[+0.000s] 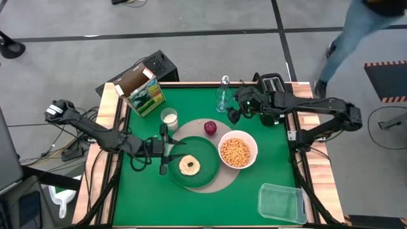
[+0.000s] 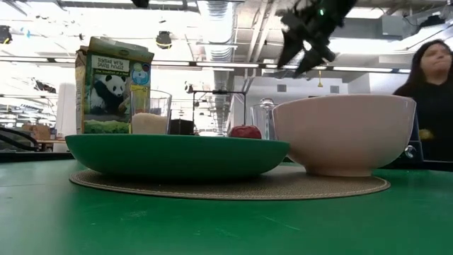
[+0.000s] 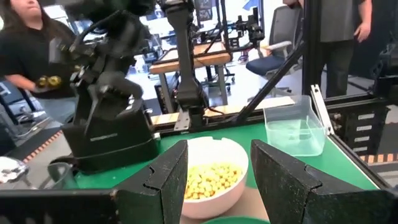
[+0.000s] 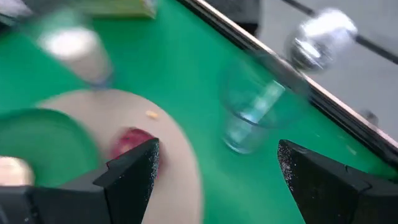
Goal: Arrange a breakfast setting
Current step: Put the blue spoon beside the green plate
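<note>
From above, the round tan mat (image 1: 224, 182) lies mid-tabletop (image 1: 191, 210) and carries the dark green plate (image 1: 205, 175) with a round toast (image 1: 189, 165) on it, the white bowl (image 1: 238, 152) of yellow cereal on the mat's right part, and a red fruit (image 1: 210, 127) at its far edge. The small milk glass (image 1: 169, 117) stands just off the mat's far-left edge, the clear tumbler farther back beyond the fruit, near a black toaster (image 1: 272, 83). The left pincer (image 1: 163, 152) sits at the plate's left rim, open and holding nothing; the right pincer (image 1: 238, 108) hangs open between the clear tumbler and the toaster. A silver spoon stands in the clear tumbler. From tabletop level, plate and bowl rest side by side on the mat, with the milk glass, fruit and a panda cereal box (image 2: 113, 86) behind; one pincer hangs above the bowl, and a person (image 2: 432, 99) stands beyond. The left wrist camera looks between parted fingers (image 3: 165, 183) across the bowl towards a clear plastic tub (image 3: 295, 127). The right wrist camera shows wide jaws framing the clear tumbler, with the fruit on the mat nearby. The step in hand looks like fetching the spoon from the tumbler; the next move calls for bringing the right pincer to its head above the rim, closing gently, and lifting it out.
</note>
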